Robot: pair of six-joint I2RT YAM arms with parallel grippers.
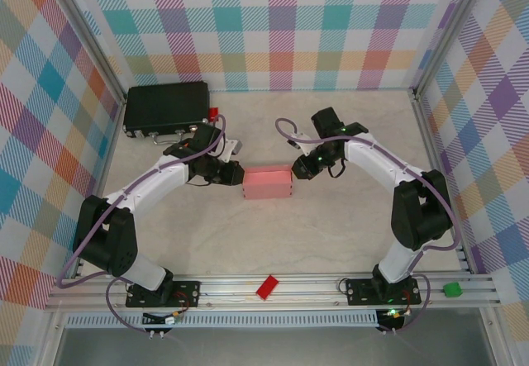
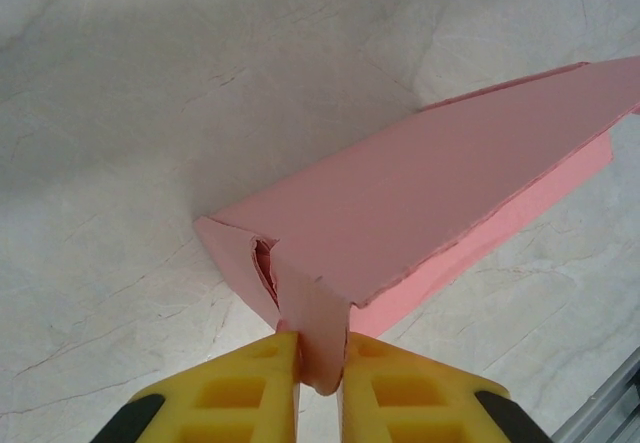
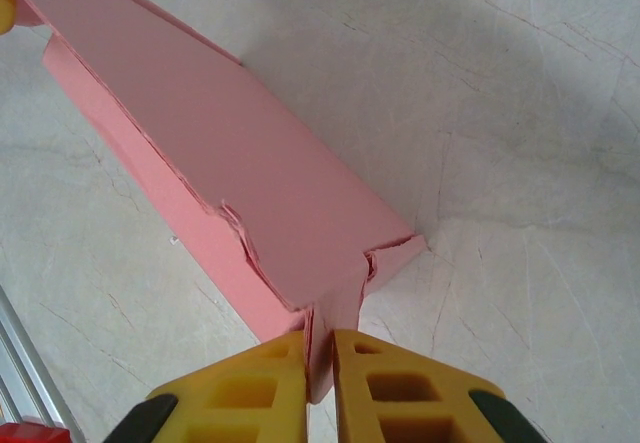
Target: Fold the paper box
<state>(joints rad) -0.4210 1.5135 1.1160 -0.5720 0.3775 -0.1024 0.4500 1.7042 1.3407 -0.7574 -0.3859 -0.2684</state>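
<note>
Where the box (image 1: 267, 183) sits: mid-table, long side running left to right, held up above the pale marbled table (image 1: 273, 242), between the two grippers.
Box shape: a closed pale-pink oblong with a smooth top panel; in the wrist views its long edges look slightly ragged.
Left gripper (image 2: 320, 348): at the box's left end, yellow fingers drawn almost together, pinching the left flap (image 2: 315, 313), a thin strip of card hanging from the corner.
Right gripper (image 3: 320, 348): at the box's right end, fingers likewise nearly closed, nipping the right flap (image 3: 335, 303) between them.
Left corner: the fold gapes a little just beside the pinched flap.
Right corner: the card is creased and slightly torn-looking where the flap meets the top panel.
Arms: both bend inward from their bases at the near edge and meet at the box.
Case (image 1: 165, 108): black, in the far left corner, well apart from the box.
Block (image 1: 267, 287): red, lying tilted on the near rail (image 1: 331, 283) between the arm bases.
</note>
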